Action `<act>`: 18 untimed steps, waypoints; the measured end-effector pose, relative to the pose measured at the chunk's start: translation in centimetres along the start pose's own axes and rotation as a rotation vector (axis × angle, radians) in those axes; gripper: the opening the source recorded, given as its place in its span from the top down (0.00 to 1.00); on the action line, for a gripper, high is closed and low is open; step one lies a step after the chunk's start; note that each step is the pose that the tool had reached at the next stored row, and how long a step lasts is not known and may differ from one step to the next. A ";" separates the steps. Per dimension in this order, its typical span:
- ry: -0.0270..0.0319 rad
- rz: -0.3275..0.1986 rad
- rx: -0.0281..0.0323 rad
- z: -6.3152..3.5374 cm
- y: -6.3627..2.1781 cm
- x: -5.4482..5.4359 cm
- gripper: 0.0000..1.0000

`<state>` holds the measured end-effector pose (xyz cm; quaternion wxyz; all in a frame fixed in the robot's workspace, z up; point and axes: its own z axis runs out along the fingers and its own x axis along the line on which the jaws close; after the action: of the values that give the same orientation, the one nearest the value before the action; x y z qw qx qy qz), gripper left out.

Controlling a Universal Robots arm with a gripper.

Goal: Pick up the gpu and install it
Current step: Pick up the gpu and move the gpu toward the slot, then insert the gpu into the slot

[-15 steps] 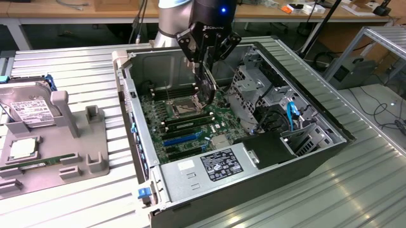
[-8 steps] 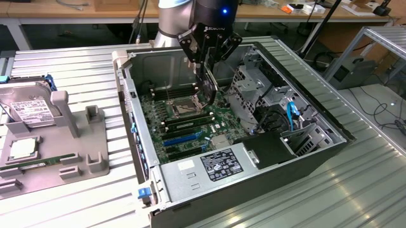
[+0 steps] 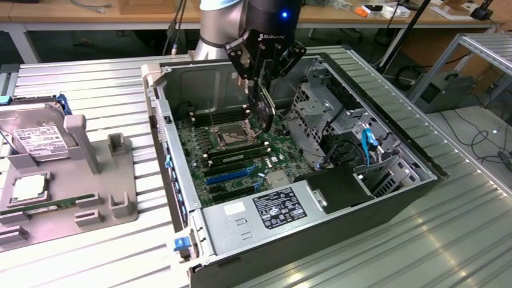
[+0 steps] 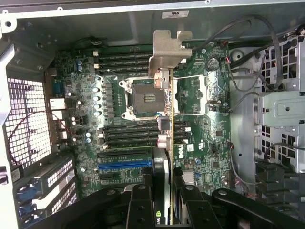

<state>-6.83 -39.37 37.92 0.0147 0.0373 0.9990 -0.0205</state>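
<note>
GPU [image 3: 265,114]: upper centre of the exterior view, hanging edge-on inside the open computer case [image 3: 384,198], above the motherboard [image 3: 240,150] near the CPU socket [image 3: 232,137], not seated.
Gripper [image 3: 261,78]: clamped on the GPU's upper edge, apparently keeping the card upright for slot entry.
Blue expansion slot [image 3: 228,175]: unoccupied.

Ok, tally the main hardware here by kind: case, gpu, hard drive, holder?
case: 1
gpu, held in the pincer: 1
hard drive: 1
holder: 1
Total: 4
</note>
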 end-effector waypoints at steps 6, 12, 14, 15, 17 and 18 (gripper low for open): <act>0.0000 0.000 0.0000 0.00 0.00 0.0 0.73; -0.0012 -0.032 -0.0009 0.00 0.00 0.0 0.73; -0.0019 -0.049 -0.0015 0.00 0.00 0.0 0.73; -0.0024 -0.060 -0.0018 0.00 0.00 0.0 0.73; -0.0034 -0.084 -0.0026 0.00 0.00 0.0 0.73; -0.0035 -0.089 -0.0027 0.00 0.00 0.0 0.73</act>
<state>-6.83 -39.37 37.92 0.0156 -0.0072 0.9997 -0.0199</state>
